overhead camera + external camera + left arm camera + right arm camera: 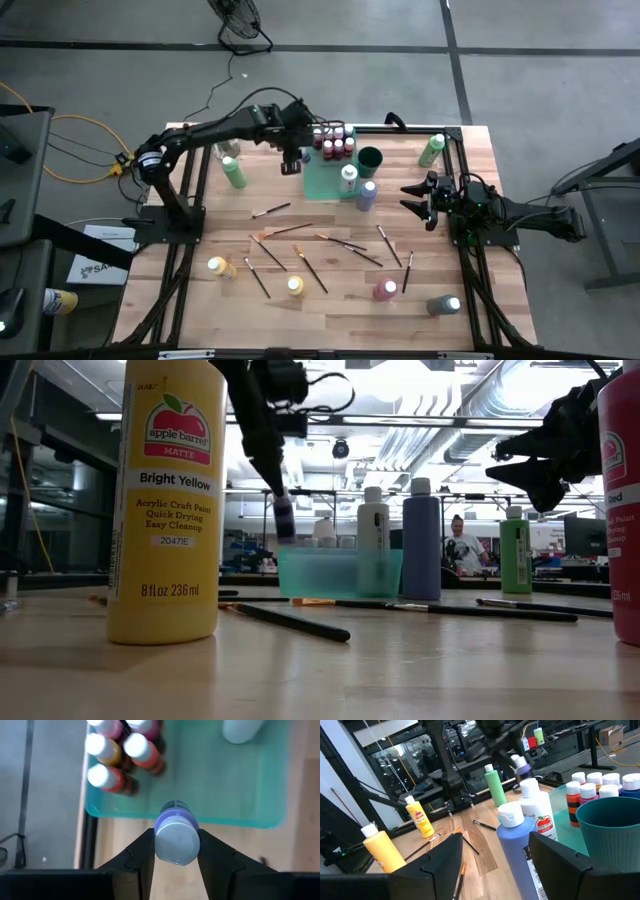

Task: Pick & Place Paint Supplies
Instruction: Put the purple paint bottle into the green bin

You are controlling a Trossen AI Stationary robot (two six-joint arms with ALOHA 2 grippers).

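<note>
My left gripper (292, 160) is shut on a small purple paint bottle (174, 838) with a white cap. It holds the bottle in the air just outside the left edge of the teal tray (325, 180). Several small white-capped bottles (335, 141) stand clustered in the tray's far corner. A white bottle (348, 178) stands in the tray, with a blue bottle (367, 194) next to it. Several thin paintbrushes (300, 245) lie scattered mid-table. My right gripper (411, 200) hovers open to the right of the blue bottle, holding nothing.
A dark green cup (370, 158) stands at the tray's right. Green bottles (232, 171) (432, 150) stand at the back left and back right. Yellow bottles (217, 266) (295, 286), a pink bottle (385, 290) and a grey bottle (445, 304) stand near the front edge.
</note>
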